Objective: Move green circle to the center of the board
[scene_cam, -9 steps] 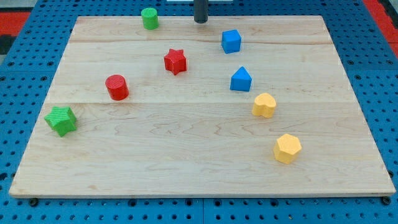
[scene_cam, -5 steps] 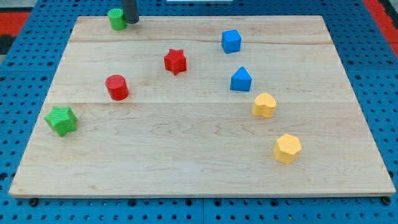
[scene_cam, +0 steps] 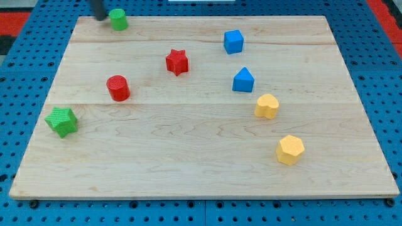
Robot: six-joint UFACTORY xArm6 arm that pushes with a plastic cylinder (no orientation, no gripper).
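The green circle [scene_cam: 118, 19] stands upright at the board's top left edge. My tip [scene_cam: 99, 17] is just to the view's left of it, at the board's top left corner, very close to the block or touching it. The rod runs up out of the view's top, so only its lower end shows.
A red star [scene_cam: 177, 61] and a red circle [scene_cam: 117, 88] lie left of centre. A green star [scene_cam: 61, 121] sits near the left edge. A blue cube [scene_cam: 233, 41], a blue house-shaped block [scene_cam: 243, 80], a yellow heart [scene_cam: 267, 106] and a yellow hexagon [scene_cam: 290, 149] lie on the right half.
My tip swept from the top middle to the left along the top edge, pushed the green circle left, and now sits on the circle's left side. The other blocks have not moved.
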